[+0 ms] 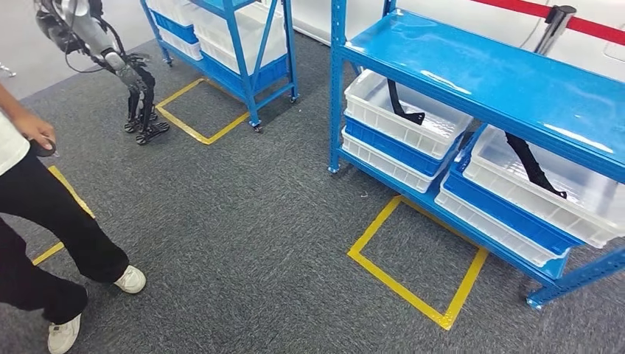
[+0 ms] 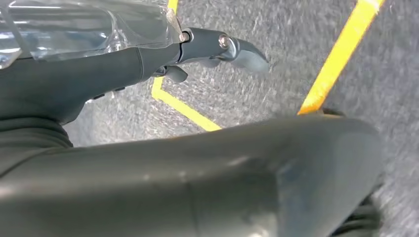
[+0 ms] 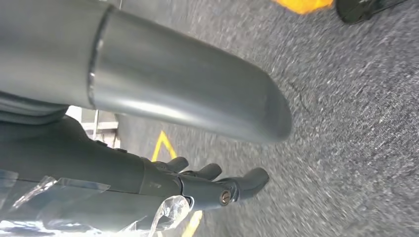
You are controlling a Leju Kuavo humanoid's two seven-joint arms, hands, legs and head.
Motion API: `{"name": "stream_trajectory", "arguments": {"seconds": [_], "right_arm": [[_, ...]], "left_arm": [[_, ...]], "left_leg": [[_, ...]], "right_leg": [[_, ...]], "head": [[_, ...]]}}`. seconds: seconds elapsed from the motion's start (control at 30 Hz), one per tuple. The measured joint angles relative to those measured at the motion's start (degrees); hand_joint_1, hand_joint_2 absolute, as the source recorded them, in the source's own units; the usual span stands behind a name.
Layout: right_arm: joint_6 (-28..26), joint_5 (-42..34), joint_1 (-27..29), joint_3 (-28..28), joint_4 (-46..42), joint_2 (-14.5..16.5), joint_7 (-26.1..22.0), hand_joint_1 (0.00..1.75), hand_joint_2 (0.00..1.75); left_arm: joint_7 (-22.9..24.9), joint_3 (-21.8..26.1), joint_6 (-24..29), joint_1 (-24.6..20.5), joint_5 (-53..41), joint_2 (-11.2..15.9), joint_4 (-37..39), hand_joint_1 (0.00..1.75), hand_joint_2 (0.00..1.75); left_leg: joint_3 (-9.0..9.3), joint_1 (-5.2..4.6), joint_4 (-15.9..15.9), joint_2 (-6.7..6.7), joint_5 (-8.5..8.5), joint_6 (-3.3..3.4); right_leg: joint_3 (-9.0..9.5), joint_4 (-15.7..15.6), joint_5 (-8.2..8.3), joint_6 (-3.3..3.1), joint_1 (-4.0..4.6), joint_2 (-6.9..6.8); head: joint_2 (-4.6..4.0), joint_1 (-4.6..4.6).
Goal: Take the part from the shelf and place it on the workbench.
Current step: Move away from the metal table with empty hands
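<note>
The left hand hangs over grey carpet, its thick grey thumb broad across the wrist view and its darker fingers stretched out straight with nothing between them, so it holds nothing and lies loosely apart. The right hand does the same in its own wrist view: the thumb lies long above, the dark fingers reach out side by side below it, slightly curled at the tips, with only carpet beyond them and no part in the grasp. Yellow tape lines cross the carpet near both hands. In the head view a blue shelf stands ahead on the right, with a yellow tape square marked on the floor in front of it. Under its top board sit two white bins on blue ones. A black part, long and thin, leans inside the left white bin, and a second black part lies slanted in the right white bin. A second blue shelf on castors stands farther back on the left, also carrying white and blue bins. Beside it another robot stands by a yellow tape mark. A person in black trousers and white shoes stands at the left edge.
</note>
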Motion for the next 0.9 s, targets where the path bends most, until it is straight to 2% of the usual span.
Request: {"name": "stream_trajectory", "arguments": {"seconds": [0.03,0.07,0.1,0.13,0.2,0.23,0.27,0.3,0.33,0.37,0.4,0.47,0.5,0.53,0.57,0.6,0.63,0.7,0.73,0.77,0.8,0.83,0.87,0.9], "right_arm": [[-0.01,-0.02,0.02,0.01,0.00,0.00,-0.04,0.00,0.00],[-0.02,-0.04,0.06,0.02,0.00,-0.01,-0.08,0.00,0.00],[-0.02,-0.07,0.11,0.02,0.00,-0.01,-0.11,0.00,0.00],[-0.02,-0.10,0.12,0.02,0.00,-0.01,-0.12,0.00,0.00],[-0.01,-0.16,0.05,0.02,0.00,-0.01,-0.13,0.00,0.00],[-0.01,-0.19,0.05,0.02,0.00,-0.01,-0.13,0.00,0.00],[-0.01,-0.22,0.13,0.02,0.00,-0.03,-0.13,0.00,0.00],[-0.01,-0.27,0.27,0.02,0.00,-0.07,-0.13,0.00,0.00],[-0.02,-0.33,0.47,0.03,0.01,-0.12,-0.13,0.00,0.00],[-0.02,-0.40,0.59,0.03,0.01,-0.15,-0.13,0.00,0.00],[-0.02,-0.47,0.60,0.04,0.02,-0.15,-0.13,0.00,0.00],[0.01,-0.52,0.45,0.04,0.02,-0.10,-0.13,0.00,0.00],[0.01,-0.52,0.37,0.04,0.02,-0.10,-0.13,0.00,0.00],[0.01,-0.52,0.35,0.04,0.02,-0.10,-0.14,0.00,0.00],[0.01,-0.52,0.36,0.04,0.02,-0.10,-0.14,0.00,0.00],[0.01,-0.53,0.38,0.04,0.02,-0.11,-0.15,0.00,0.00],[0.00,-0.54,0.39,0.04,0.02,-0.13,-0.15,0.00,0.00],[-0.03,-0.58,0.33,0.04,0.02,-0.21,-0.15,0.00,0.00],[-0.05,-0.60,0.28,0.04,0.02,-0.25,-0.15,0.00,0.00],[-0.08,-0.63,0.27,0.04,0.02,-0.28,-0.15,0.00,0.00],[-0.10,-0.66,0.29,0.05,0.02,-0.30,-0.15,0.00,0.00],[-0.10,-0.68,0.34,0.05,0.02,-0.28,-0.15,0.00,0.00],[-0.11,-0.69,0.39,0.06,0.02,-0.25,-0.15,0.00,0.00],[-0.11,-0.69,0.35,0.07,0.02,-0.22,-0.15,0.00,0.00]], "left_arm": [[0.00,-0.01,0.01,0.09,0.00,0.01,0.00,0.00,0.00],[0.00,-0.01,0.02,0.12,-0.01,0.01,0.00,0.00,0.00],[0.00,-0.02,0.02,0.09,-0.02,0.02,0.00,0.00,0.00],[0.00,-0.01,0.04,0.02,-0.03,0.02,0.00,0.00,0.00],[0.00,-0.01,0.06,-0.11,-0.05,0.02,0.00,0.00,0.00],[0.00,-0.01,0.07,-0.15,-0.05,0.01,0.00,0.00,0.00],[0.00,-0.02,0.07,-0.20,-0.05,-0.01,-0.01,0.00,0.00],[0.00,-0.02,0.07,-0.24,-0.05,-0.03,-0.01,0.00,0.00],[0.00,-0.03,0.06,-0.31,-0.06,-0.07,-0.03,0.00,0.00],[0.00,-0.04,0.05,-0.38,-0.07,-0.10,-0.04,0.00,0.00],[0.00,-0.03,0.08,-0.40,-0.07,-0.11,-0.05,0.00,0.00],[0.00,-0.03,0.09,-0.33,-0.07,-0.10,-0.07,0.00,0.00],[0.00,-0.03,0.10,-0.23,-0.07,-0.09,-0.07,0.00,0.00],[0.00,-0.03,0.09,-0.14,-0.07,-0.09,-0.07,0.00,0.00],[0.00,-0.03,0.09,-0.09,-0.06,-0.09,-0.07,0.00,0.00],[0.00,-0.04,0.08,-0.09,-0.05,-0.09,-0.07,0.00,0.00],[0.00,-0.04,0.08,-0.15,-0.05,-0.10,-0.07,0.00,0.00],[0.05,-0.04,0.07,-0.29,-0.04,-0.11,-0.08,0.00,0.00],[0.13,-0.04,0.08,-0.35,-0.04,-0.12,-0.09,0.00,0.00],[0.20,-0.04,0.09,-0.40,-0.03,-0.13,-0.09,0.00,0.00],[0.27,-0.04,0.10,-0.48,-0.03,-0.13,-0.09,0.00,0.00],[0.31,-0.04,0.10,-0.59,-0.03,-0.13,-0.10,0.00,0.00],[0.31,-0.04,0.10,-0.73,-0.03,-0.13,-0.10,0.00,0.00],[0.31,-0.04,0.10,-0.85,-0.03,-0.13,-0.11,0.00,0.00]], "left_leg": [[-1.12,0.16,2.58,-0.20,-0.66,-0.12],[-1.15,0.29,2.83,-0.32,-0.20,-0.18],[-0.01,0.39,0.58,-0.47,1.28,-0.19],[2.14,0.50,-3.64,-1.05,3.38,-0.16],[6.45,0.76,-12.56,-3.55,6.75,-0.06],[7.68,0.82,-15.30,-4.54,7.55,0.05],[8.07,0.78,-16.46,-4.96,7.76,0.23],[8.02,0.75,-16.76,-4.49,7.85,0.56],[7.95,0.72,-16.72,-3.88,8.07,0.92],[7.90,0.71,-16.76,-3.22,8.28,1.32],[7.85,0.72,-16.83,-2.53,8.52,1.71],[7.64,0.49,-16.84,-1.06,8.78,2.17],[7.48,0.35,-16.82,-0.29,8.84,2.26],[7.38,0.24,-16.80,0.50,8.86,2.29],[7.34,0.17,-16.79,1.23,8.87,2.30],[7.37,0.12,-16.79,1.92,8.87,2.30],[7.44,0.08,-16.79,2.52,8.86,2.29],[7.50,-0.07,-16.75,3.57,8.80,2.13],[7.48,-0.18,-16.72,4.09,8.78,1.94],[7.46,-0.28,-16.71,4.66,8.75,1.70],[7.50,-0.39,-16.74,5.27,8.73,1.41],[7.51,-0.42,-16.75,5.66,8.63,1.13],[7.41,-0.40,-16.31,5.17,8.14,0.78],[6.80,-0.29,-14.73,4.02,6.99,0.43]], "right_leg": [[-0.13,0.01,0.16,0.02,-0.03,0.74],[-0.22,0.01,0.31,0.14,-0.07,1.50],[-0.27,0.02,0.47,0.31,-0.14,2.26],[-0.29,0.02,0.62,0.53,-0.24,3.00],[-0.59,0.25,0.89,1.03,-0.23,4.36],[-0.88,0.32,1.08,1.31,-0.18,5.01],[-1.21,0.33,1.29,1.64,-0.14,5.63],[-1.55,0.31,1.55,1.97,-0.19,6.25],[-1.80,0.38,1.60,2.29,-0.27,6.16],[-2.30,1.29,0.92,2.59,-0.26,5.11],[-3.28,3.44,-0.56,2.85,-0.23,3.66],[-6.64,11.37,-5.22,3.26,-0.20,0.81],[-8.49,15.80,-7.24,3.41,-0.27,0.45],[-9.67,18.90,-8.34,3.46,-0.30,0.33],[-9.74,19.83,-8.35,3.42,-0.28,0.27],[-8.51,18.16,-7.27,3.26,-0.24,0.10],[-6.20,14.31,-5.47,2.98,-0.15,-0.34],[-1.07,5.18,-2.32,1.98,0.45,-2.69],[0.37,2.31,-1.57,1.45,0.79,-3.58],[0.92,0.90,-1.36,1.00,1.09,-4.01],[0.83,0.54,-1.32,0.65,1.23,-3.54],[0.80,0.39,-1.12,0.33,1.00,-2.93],[0.84,0.18,-0.93,0.07,0.76,-2.38],[0.89,-0.02,-0.67,-0.26,0.49,-1.89]], "head": [[0.00,0.00],[0.00,0.00],[0.00,0.01],[0.00,0.01],[0.00,0.01],[0.00,0.02],[0.00,0.03],[0.00,0.05],[0.00,0.07],[0.00,0.10],[0.00,0.15],[0.00,0.21],[0.00,0.21],[0.00,0.20],[0.00,0.20],[0.00,0.19],[0.00,0.18],[0.00,0.19],[0.00,0.20],[0.00,0.21],[0.00,0.23],[0.00,0.24],[0.00,0.23],[0.00,0.24]]}}
